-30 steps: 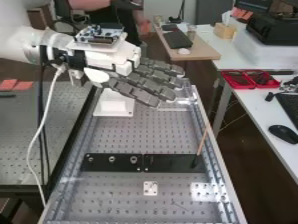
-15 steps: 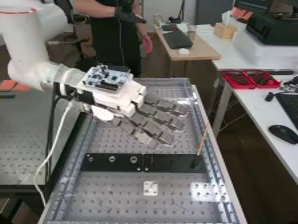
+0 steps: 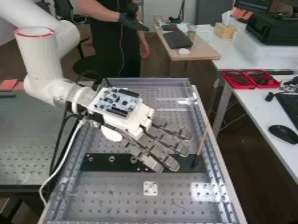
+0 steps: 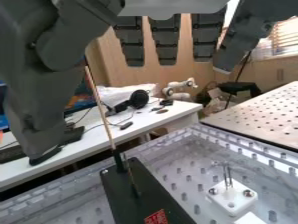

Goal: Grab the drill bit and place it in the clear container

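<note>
Your hand (image 3: pixel 138 121), fingers apart; thin pins (image 4: pixel 229 178) upright in white block (image 3: pixel 151 188), near side, untouched; tan stick (image 3: pixel 202 142) right.

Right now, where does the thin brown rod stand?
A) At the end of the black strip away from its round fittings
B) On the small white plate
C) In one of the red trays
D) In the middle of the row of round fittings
A: the thin brown rod rises from the end of the black strip opposite the round fittings.
</note>
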`<state>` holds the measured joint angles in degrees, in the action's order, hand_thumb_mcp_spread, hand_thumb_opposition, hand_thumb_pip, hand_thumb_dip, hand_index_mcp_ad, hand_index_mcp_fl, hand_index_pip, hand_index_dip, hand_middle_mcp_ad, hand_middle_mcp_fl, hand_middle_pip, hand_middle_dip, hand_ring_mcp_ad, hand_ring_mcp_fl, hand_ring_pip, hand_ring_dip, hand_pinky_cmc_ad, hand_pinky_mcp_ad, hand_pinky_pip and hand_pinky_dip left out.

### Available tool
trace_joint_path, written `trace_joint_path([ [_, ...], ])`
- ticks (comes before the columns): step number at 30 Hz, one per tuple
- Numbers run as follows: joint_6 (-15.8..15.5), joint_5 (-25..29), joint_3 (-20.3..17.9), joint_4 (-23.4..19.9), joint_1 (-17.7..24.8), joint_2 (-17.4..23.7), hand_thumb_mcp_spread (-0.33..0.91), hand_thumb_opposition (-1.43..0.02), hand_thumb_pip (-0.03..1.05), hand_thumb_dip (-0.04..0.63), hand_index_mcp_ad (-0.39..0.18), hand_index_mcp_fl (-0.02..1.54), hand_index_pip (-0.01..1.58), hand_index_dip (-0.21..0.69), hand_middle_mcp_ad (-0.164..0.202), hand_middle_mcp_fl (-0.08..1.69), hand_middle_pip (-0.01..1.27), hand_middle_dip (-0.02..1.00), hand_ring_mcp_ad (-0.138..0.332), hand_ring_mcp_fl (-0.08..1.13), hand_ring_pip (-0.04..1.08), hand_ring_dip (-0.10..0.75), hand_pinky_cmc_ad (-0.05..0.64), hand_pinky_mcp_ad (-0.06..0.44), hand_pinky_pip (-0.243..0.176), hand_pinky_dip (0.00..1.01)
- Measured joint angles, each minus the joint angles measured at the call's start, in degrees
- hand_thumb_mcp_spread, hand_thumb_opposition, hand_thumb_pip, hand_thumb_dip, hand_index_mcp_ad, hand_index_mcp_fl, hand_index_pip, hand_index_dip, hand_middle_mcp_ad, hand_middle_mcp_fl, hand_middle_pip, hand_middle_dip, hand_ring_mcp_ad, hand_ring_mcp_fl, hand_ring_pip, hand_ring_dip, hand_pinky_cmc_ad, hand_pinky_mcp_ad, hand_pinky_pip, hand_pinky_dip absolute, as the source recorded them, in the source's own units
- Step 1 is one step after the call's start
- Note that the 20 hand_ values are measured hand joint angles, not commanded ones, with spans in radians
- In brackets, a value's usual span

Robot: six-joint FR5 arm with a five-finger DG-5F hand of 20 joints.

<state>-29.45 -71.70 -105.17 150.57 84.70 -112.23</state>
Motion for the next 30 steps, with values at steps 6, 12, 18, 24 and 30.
trace_joint_path([
  [6, -0.18, -0.96, 1.06, -1.44, -0.87, -1.36, 0.31, -0.76, 0.55, 0.127, -0.005, 0.08, 0.59, 0.126, 0.14, 0.01, 0.14, 0.08, 0.227, 0.02, 0.08, -0.017, 0.38, 0.243, -0.173, 0.4],
  [12, -0.19, -1.62, 1.68, -3.2, -1.32, -2.07, 0.37, -0.8, 0.64, 0.188, -0.012, 0.08, 0.98, 0.129, 0.14, 0.01, 0.14, 0.1, 0.213, 0.0, 0.08, -0.017, 0.38, 0.243, -0.173, 0.39],
  [18, -0.31, -2.71, 3.59, -2.14, -1.54, -3.66, 0.37, -0.83, 0.64, 0.25, -0.037, 0.05, 1.19, 0.188, 0.136, 0.01, 0.14, 0.11, 0.213, 0.0, 0.08, -0.021, 0.379, 0.239, -0.173, 0.32],
  [24, -1.71, -4.39, 5.82, 0.15, -1.69, -5.42, 0.35, -0.85, 0.64, 0.271, -0.044, 0.02, 1.27, 0.23, 0.131, 0.0, 0.14, 0.13, 0.208, 0.0, 0.08, -0.017, 0.374, 0.227, -0.173, 0.28],
  [30, -3.75, -5.84, 7.41, 1.06, -2.13, -6.84, 0.39, -0.85, 0.64, 0.271, -0.054, 0.02, 1.34, 0.265, 0.131, 0.04, 0.14, 0.14, 0.194, 0.0, 0.08, -0.017, 0.37, 0.23, -0.155, 0.22],
])
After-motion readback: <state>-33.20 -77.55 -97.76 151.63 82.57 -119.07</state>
